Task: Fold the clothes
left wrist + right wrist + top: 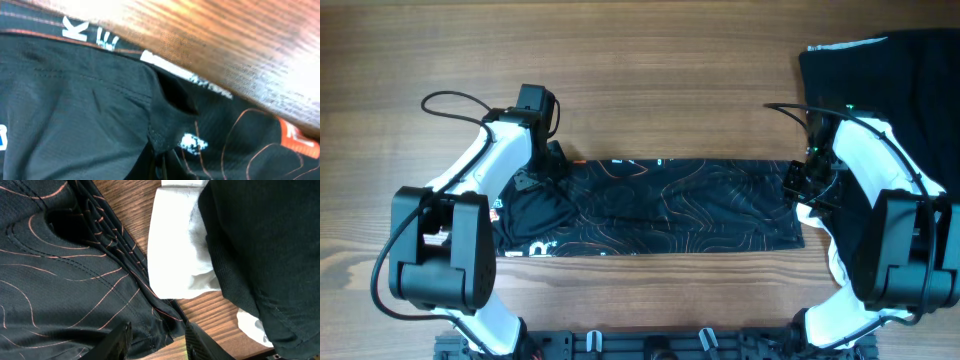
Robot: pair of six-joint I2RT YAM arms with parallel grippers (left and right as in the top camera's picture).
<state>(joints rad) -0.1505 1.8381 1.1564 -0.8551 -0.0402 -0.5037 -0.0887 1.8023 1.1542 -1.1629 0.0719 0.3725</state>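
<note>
1. At the far left, the left arm's black cable (pixel 450 100) loops over the bare wooden table (pixel 650 80), clear of the cloth.
2. The left gripper (pixel 548 165) sits low on the left end of the jersey (pixel 670 205), near its far edge. The claw is closed. The left wrist view does not show the fingers clearly, but the black fabric puckers into a tight gather at the bottom centre of that view, so it appears to be pinching the jersey.
3. The white lettering (pixel 72 27) runs along the jersey's hem close to that pinch, with table wood just beyond it.
4. The jersey lies flat on the middle of the table as a long band running from one arm to the other. It is black with thin orange contour lines, and small logos show at its left end and along its far edge.
5. The right gripper (pixel 157 335) is at the jersey's right end, with its two fingers visibly apart, about part-way open. The bunched seam of the jersey lies in the gap between them. I cannot tell whether the pads are pressing on the fabric.
6. Just right of that edge lies a white cloth (pixel 175 245), close beside the jersey with a strip of wood showing between them.
7. A black cloth (pixel 890 70) covers the table's far right corner and overlaps the white cloth, crowding the right arm.
</note>
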